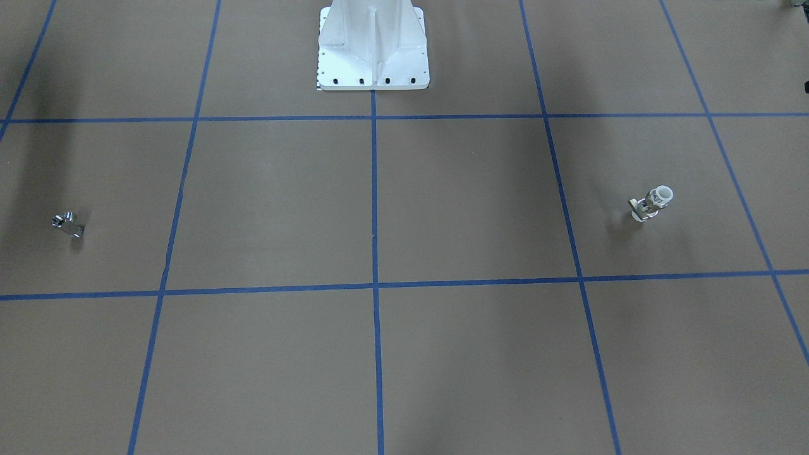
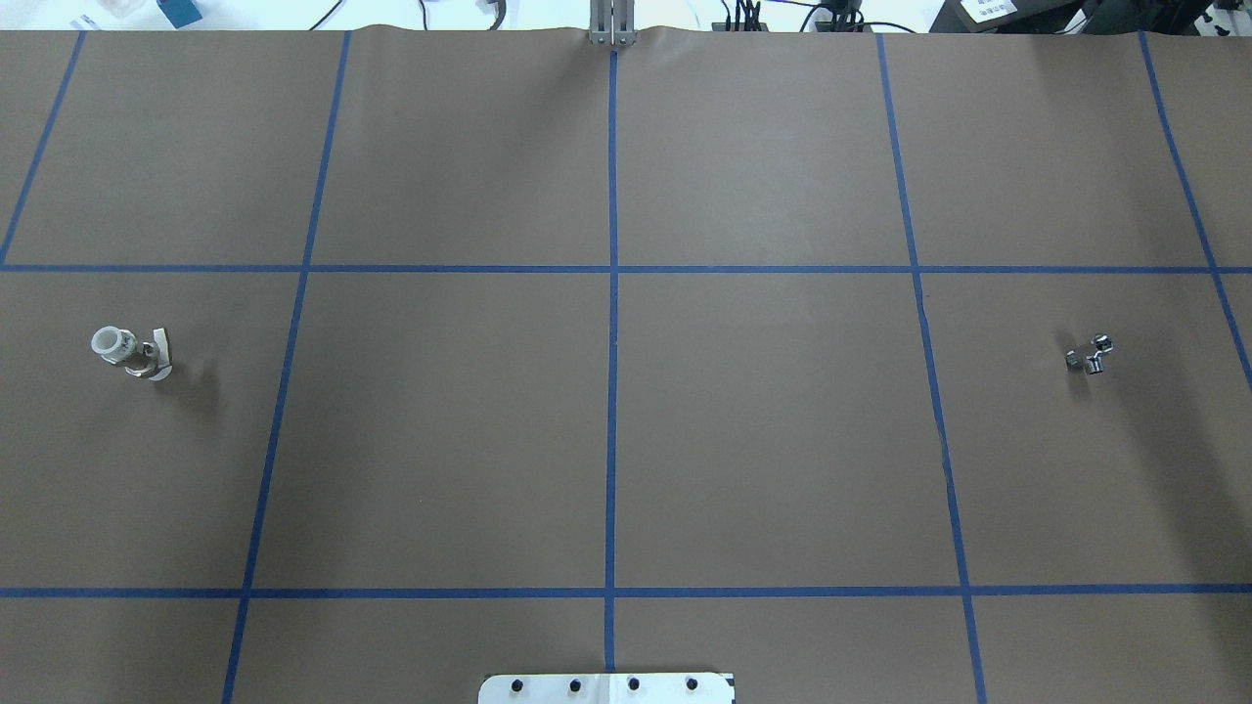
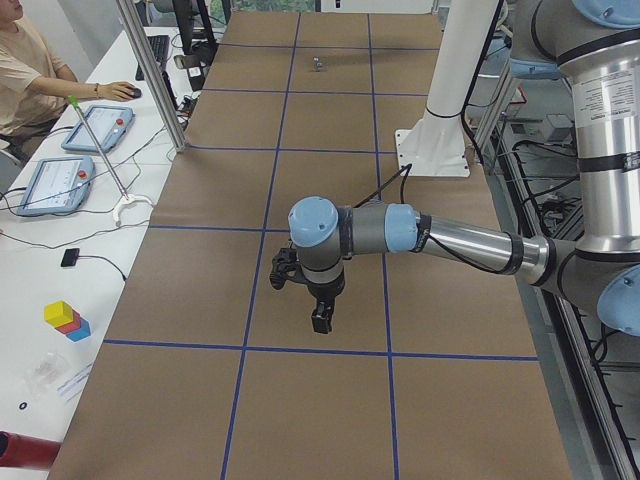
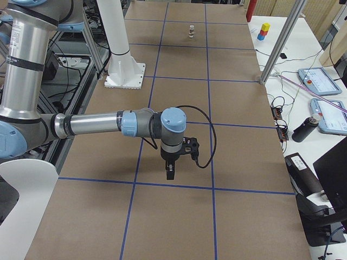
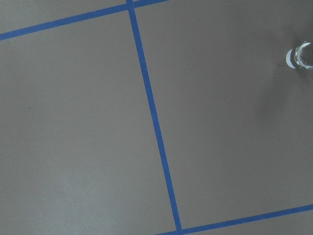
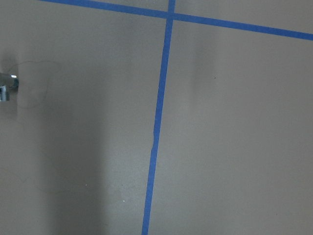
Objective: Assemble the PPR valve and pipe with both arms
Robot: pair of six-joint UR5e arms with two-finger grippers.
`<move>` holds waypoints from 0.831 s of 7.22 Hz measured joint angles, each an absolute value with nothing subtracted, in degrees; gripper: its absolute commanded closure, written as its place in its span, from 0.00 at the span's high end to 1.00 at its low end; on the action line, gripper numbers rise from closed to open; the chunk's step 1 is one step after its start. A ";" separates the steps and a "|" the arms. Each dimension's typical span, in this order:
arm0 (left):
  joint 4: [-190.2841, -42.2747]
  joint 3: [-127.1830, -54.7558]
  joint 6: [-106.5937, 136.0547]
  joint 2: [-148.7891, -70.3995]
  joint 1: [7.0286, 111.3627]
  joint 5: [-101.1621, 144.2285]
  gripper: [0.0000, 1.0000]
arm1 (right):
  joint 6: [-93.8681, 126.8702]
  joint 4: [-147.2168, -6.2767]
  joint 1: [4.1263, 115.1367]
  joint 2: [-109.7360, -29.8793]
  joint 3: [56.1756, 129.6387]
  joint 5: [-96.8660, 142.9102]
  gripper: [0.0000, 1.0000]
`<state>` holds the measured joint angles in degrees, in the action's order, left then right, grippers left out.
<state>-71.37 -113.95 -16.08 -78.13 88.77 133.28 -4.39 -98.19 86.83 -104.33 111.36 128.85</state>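
Note:
The PPR valve [image 2: 132,354], with white ring ends, a silvery middle and a flat lever, stands on the brown table at the robot's far left [image 1: 651,203]. It shows at the right edge of the left wrist view [image 5: 302,56] and far away in the exterior right view [image 4: 191,31]. The pipe [image 2: 1090,355], a small shiny metal fitting, lies at the far right [image 1: 68,224], at the left edge of the right wrist view [image 6: 6,86]. The left gripper [image 3: 320,320] and the right gripper [image 4: 169,172] hang above the table, each near its part. I cannot tell whether they are open or shut.
The white bolted pedestal [image 1: 373,54] stands at the robot's edge of the table. Blue tape lines [image 2: 612,323] divide the brown surface into squares. An operator [image 3: 25,70] sits at a side desk with tablets and cables.

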 measured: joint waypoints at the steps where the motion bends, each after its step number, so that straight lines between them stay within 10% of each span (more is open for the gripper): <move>1: -71.37 -114.03 -16.05 -78.16 88.77 133.34 1.00 | -4.38 -98.19 86.84 -104.33 111.36 128.87 1.00; 6: -71.28 -115.07 -15.52 -78.42 88.77 133.50 1.00 | -4.23 -98.13 86.84 -102.10 112.34 128.98 1.00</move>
